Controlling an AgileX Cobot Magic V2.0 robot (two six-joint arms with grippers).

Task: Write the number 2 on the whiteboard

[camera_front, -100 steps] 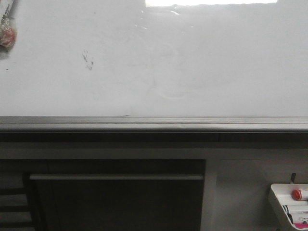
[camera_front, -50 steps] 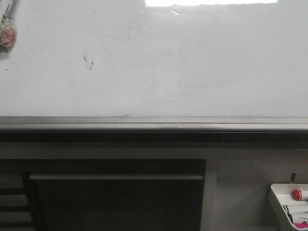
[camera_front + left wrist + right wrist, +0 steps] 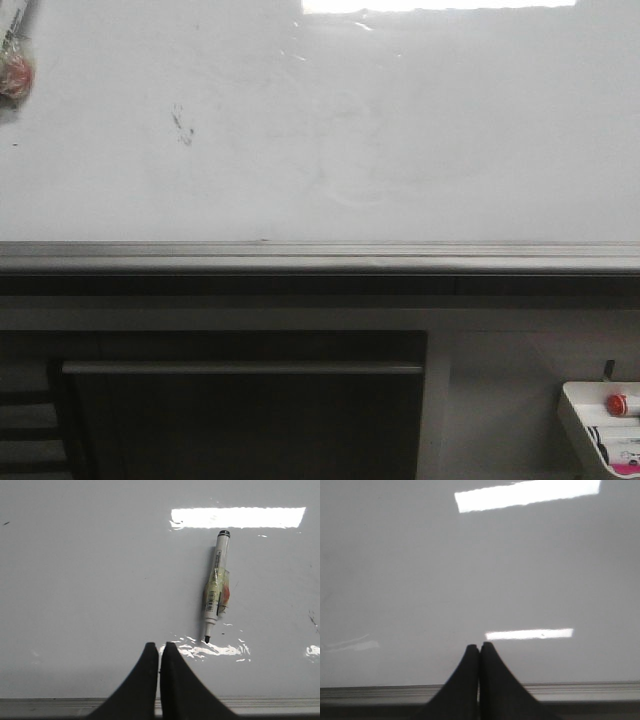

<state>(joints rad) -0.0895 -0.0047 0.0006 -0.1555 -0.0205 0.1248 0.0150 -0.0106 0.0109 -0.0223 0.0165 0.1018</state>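
Whiteboard point(image 3: 420, 150) seen ahead, no 2 drawn. Marker point(image 3: 216, 587) seen uncapped, lying on board near left gripper point(image 3: 159, 647). Left and right gripper point(image 3: 479, 649) clenched, nothing held.

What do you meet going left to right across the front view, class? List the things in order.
Reddish object at the board's left edge → dark smudge → faint erased swirl marks → red-capped marker in the small white tray.

No drift across the front view: red-and-clear object point(image 3: 14, 72) at the whiteboard's point(image 3: 450, 150) left edge, dark smudge point(image 3: 183, 125) and red-capped marker point(image 3: 617, 404) in the small white tray point(image 3: 580, 425) in the same places as before.
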